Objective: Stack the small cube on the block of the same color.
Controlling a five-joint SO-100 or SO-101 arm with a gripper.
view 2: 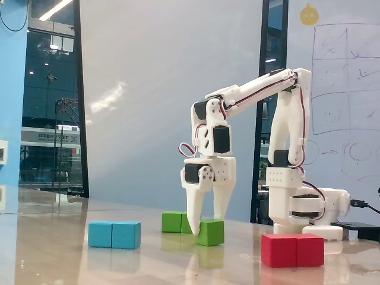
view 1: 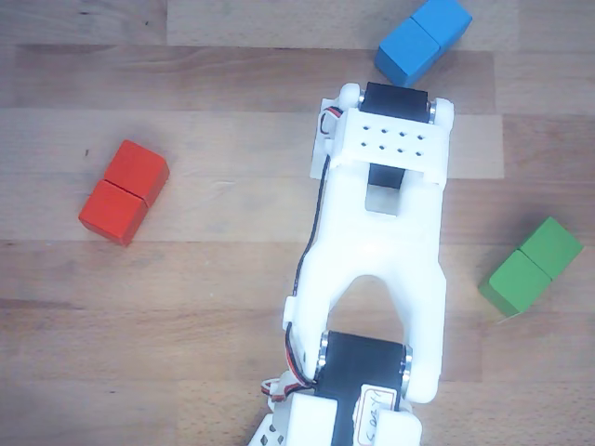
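A: Small cube (view 2: 209, 232) status?

B: It is seen on the table (view 2: 59, 261) in the fixed view, low between the two fingers of the gripper (view 2: 207, 221). The jaws are drawn in against its sides, so a grip on the cube is judged to be made. No gap is seen under it, so it is judged not yet lifted.

A: Green block (view 2: 176, 222)?

B: It is seen just behind and to the left of the cube in the fixed view, partly covered by the near finger. Whether the two touch cannot be told. In the other view the block (view 1: 532, 266) is shown at the right edge, seam visible, nothing stacked on it. The cube itself is hidden there by the arm (view 1: 381, 251).

A: Progress?

B: Grasp looks done. Lift, carry over the block and release are left.

A: Other items?

B: A blue block (view 2: 114, 234) is placed to the left, a red block (view 2: 293, 250) to the near right, both well apart from the gripper.

A: Any labels?

B: Handwriting is seen on a white tag on the servo (view 1: 372, 409) in the other view, but it cannot be read. Sketches are drawn on the whiteboard (view 2: 344, 77) far right; no legible text.
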